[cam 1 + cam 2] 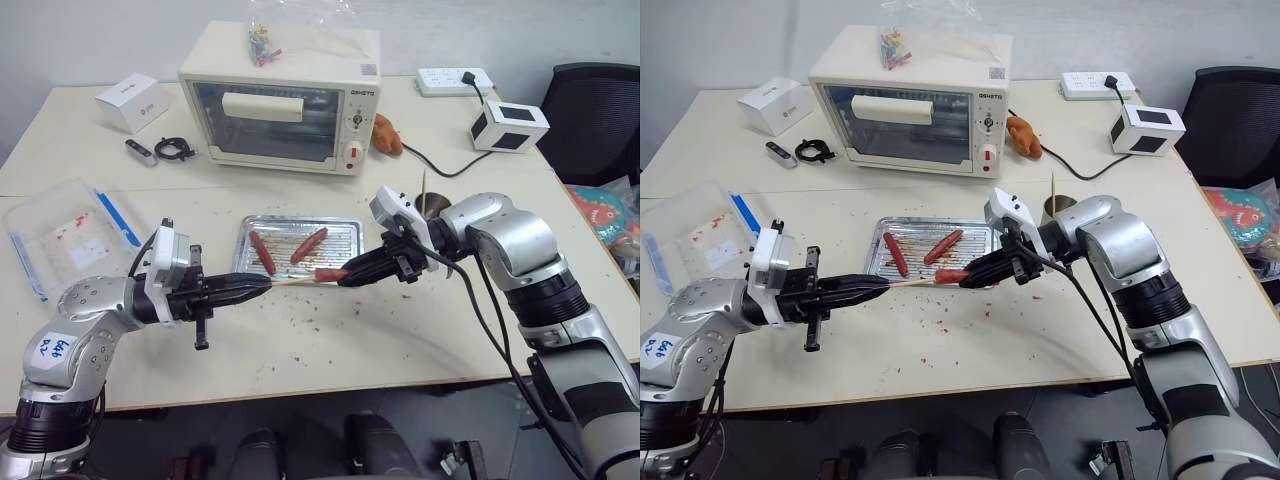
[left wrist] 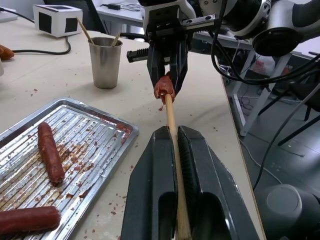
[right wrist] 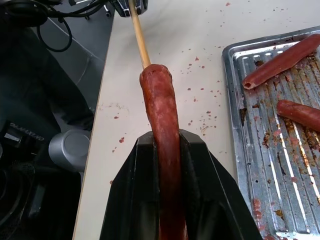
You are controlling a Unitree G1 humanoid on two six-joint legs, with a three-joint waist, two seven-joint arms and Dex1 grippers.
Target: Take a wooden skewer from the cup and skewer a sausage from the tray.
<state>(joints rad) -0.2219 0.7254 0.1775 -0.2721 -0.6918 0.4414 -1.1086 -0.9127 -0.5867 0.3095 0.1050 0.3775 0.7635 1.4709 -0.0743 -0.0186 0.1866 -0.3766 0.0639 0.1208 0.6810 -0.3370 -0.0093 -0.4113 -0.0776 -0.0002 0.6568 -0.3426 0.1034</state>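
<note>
Left eye view: the left claw is clamped on the blunt end of the skewer, whose tip meets the sausage pinched in the right claw. Both hang above the pale table, just off the near rim of the tray, where two more sausages lie.

Right eye view: the cup stands behind the right claw, a spare stick rising from it. An oven, a white box and a power strip sit well beyond, so I judge there is room to work.

Left wrist view: the skewer runs straight out between the closed fingers into the sausage's end. It looks thin, light and stiff, yet likely to snap if bent, so I would keep the push along its length.

Right wrist view: the sausage runs lengthwise between the right fingers, its free end toward the skewer. It looks soft and greasy, and may slip or split; a hold at mid-length seems best.
</note>
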